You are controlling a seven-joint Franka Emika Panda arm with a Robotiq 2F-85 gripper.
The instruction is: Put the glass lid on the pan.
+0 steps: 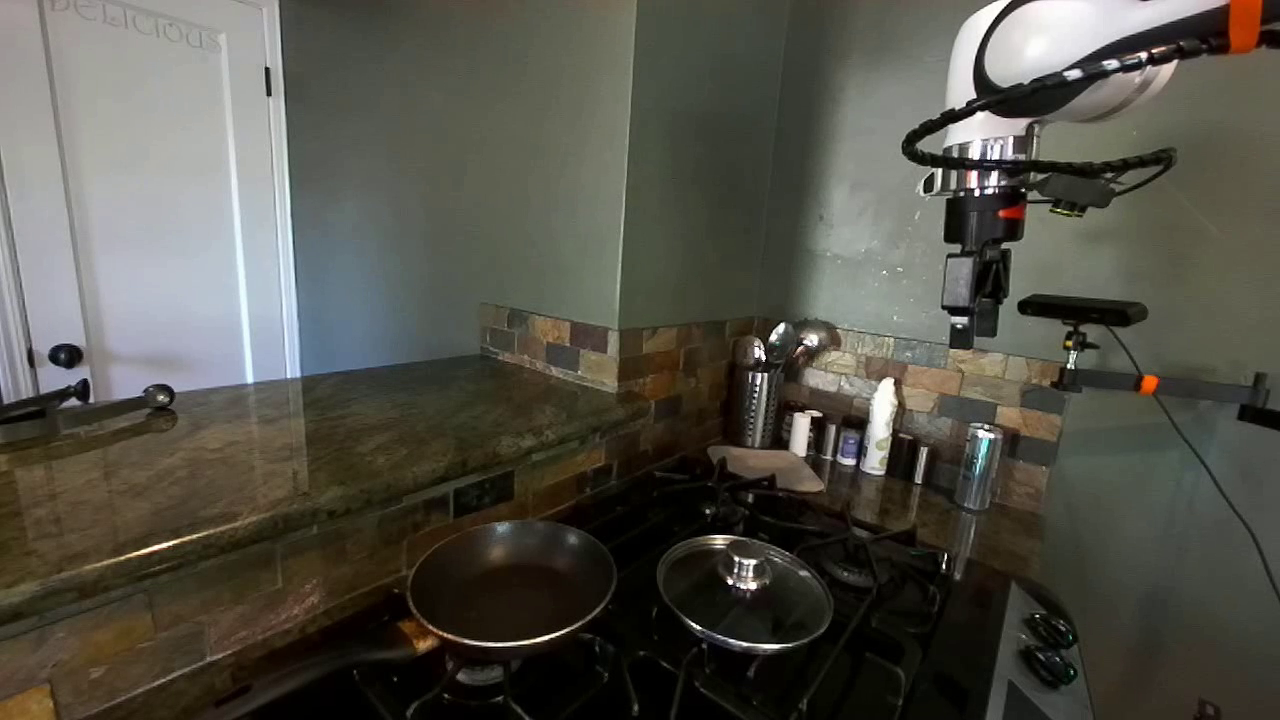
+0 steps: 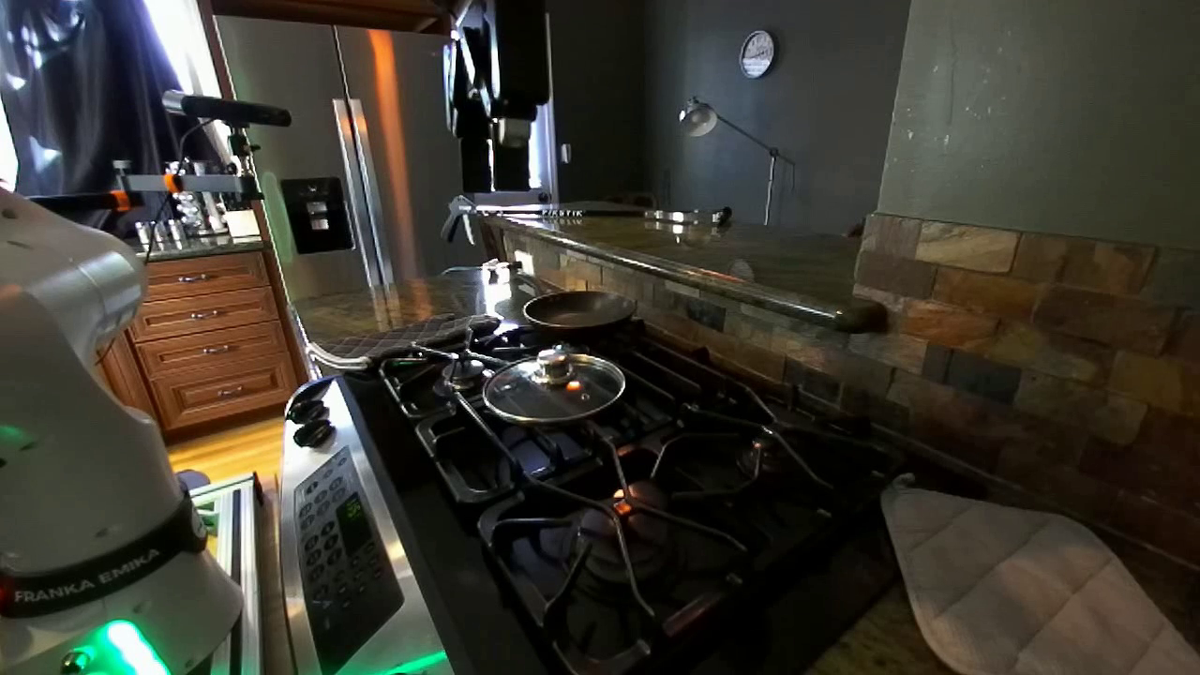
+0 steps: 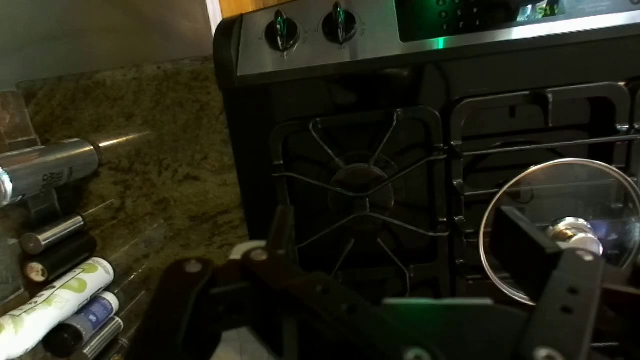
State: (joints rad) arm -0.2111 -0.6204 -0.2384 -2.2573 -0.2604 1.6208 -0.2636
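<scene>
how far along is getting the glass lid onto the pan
Done: only the setting; the pan stands uncovered on the stove. In hand: nothing; the gripper hangs open above the stove, not touching the glass lid, which lies apart from the pan, knob up. Left: probably grip the knob, lift, carry across, lower onto the pan and release.

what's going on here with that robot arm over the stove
A robot arm is there to put the glass lid on the pan, a step not yet done. Its gripper hangs high above the stove, open and holding nothing. The glass lid rests on the stove with its knob facing up, beside the pan and apart from it. The pan sits on the stove too, uncovered.
</scene>
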